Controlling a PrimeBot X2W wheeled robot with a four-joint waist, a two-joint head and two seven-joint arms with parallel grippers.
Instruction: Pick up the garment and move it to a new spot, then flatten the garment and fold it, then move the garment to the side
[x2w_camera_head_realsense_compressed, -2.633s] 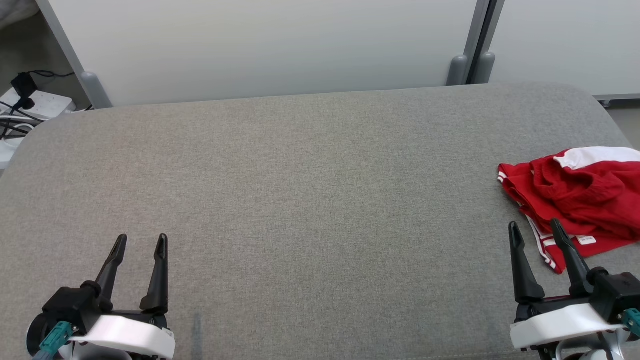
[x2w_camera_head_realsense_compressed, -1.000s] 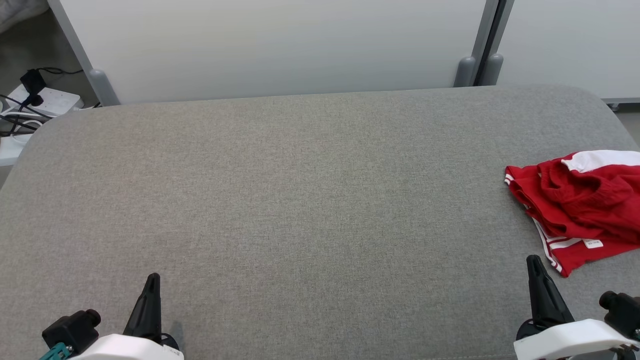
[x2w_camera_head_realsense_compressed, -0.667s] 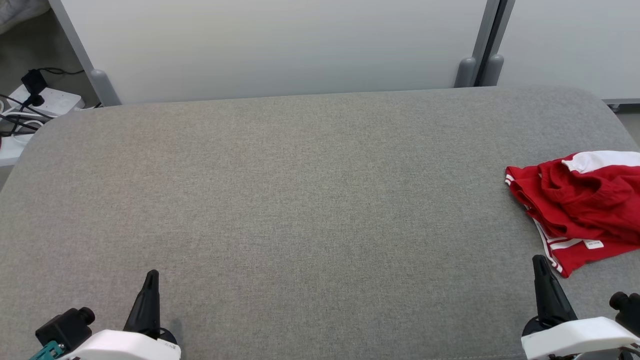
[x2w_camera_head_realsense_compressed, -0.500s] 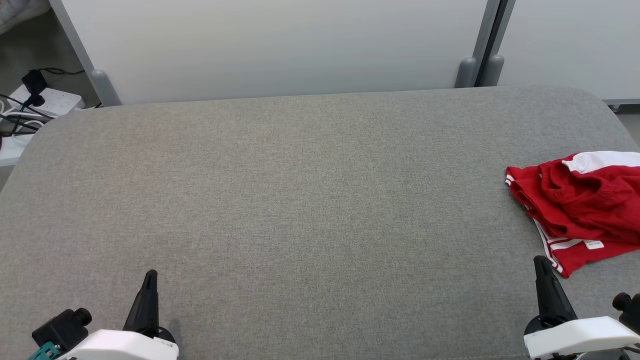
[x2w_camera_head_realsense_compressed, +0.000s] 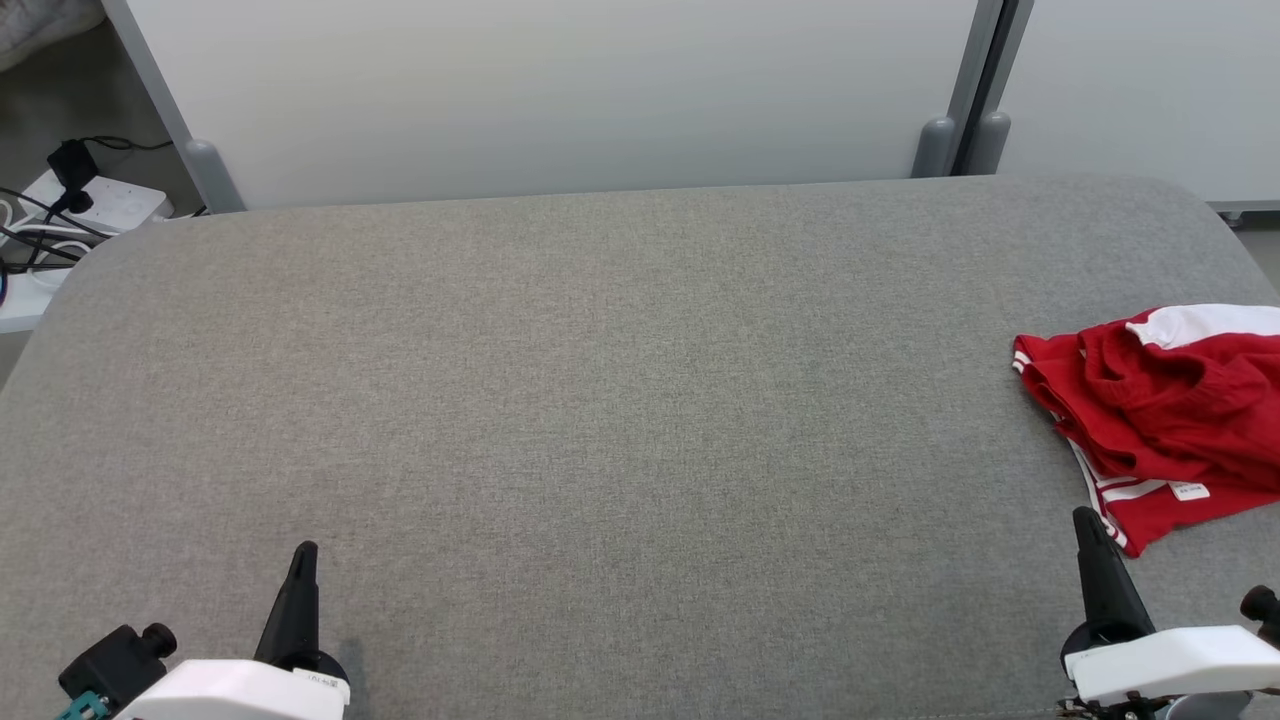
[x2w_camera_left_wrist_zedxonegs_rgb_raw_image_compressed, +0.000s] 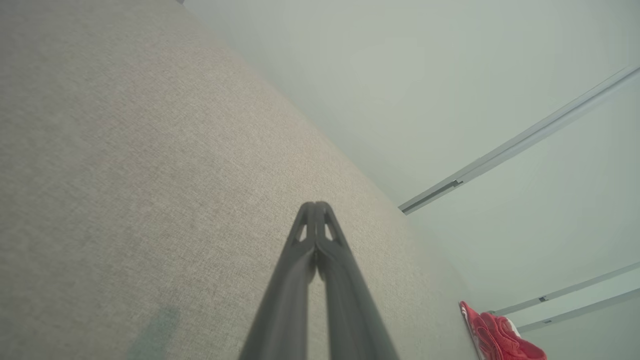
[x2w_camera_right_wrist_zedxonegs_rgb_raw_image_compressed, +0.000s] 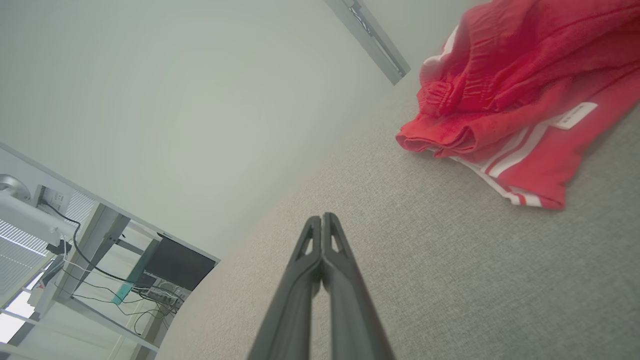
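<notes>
My left gripper hangs at the near left, fingers pressed tight together with nothing between them, over bare grey cloth. My right gripper is at the near right, pinched closed and empty too, its tip near the garment but not touching it. The garment, red with white stripes along one hem, lies crumpled at the right edge of the grey padded table, small white label up. Pale wall panels stand behind, and a power strip with cables lies far left.
</notes>
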